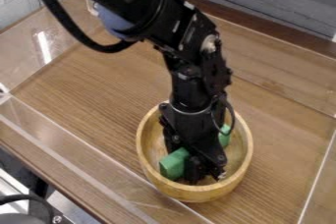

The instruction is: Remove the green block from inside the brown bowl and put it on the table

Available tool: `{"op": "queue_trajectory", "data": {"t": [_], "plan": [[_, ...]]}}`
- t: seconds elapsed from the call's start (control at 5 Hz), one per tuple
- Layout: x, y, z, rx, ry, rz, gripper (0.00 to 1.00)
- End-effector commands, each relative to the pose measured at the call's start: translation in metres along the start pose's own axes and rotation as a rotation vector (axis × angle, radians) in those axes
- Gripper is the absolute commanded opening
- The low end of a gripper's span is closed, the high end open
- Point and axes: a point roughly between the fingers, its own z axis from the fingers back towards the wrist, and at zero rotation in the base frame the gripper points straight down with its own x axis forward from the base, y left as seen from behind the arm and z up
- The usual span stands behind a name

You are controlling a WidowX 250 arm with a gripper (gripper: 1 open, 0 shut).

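Observation:
The brown bowl [239,174] sits on the table [92,90] near its front edge. My gripper [197,159] points straight down inside the bowl, low over its floor. The green block [171,160] lies in the bowl under the gripper. One end shows at the lower left of the fingers and the other end at the upper right. The black fingers cover the block's middle, so how the jaws stand around it is hidden. I cannot tell whether the block is gripped or only straddled.
Low clear acrylic walls [53,135] border the table on the left and front. The black arm [157,22] reaches in from the upper left, with cables looping beside it. Bare wood lies left of and behind the bowl.

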Motion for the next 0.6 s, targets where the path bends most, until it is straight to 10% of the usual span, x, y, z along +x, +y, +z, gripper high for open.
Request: {"op": "queue_trajectory", "data": {"t": [0.0, 0.4], "plan": [[0.0040, -0.0001, 0.0043, 0.007, -0.013, -0.002, 0.00], [0.0039, 0.0002, 0.0070, 0.010, -0.013, 0.006, 0.00]]}}
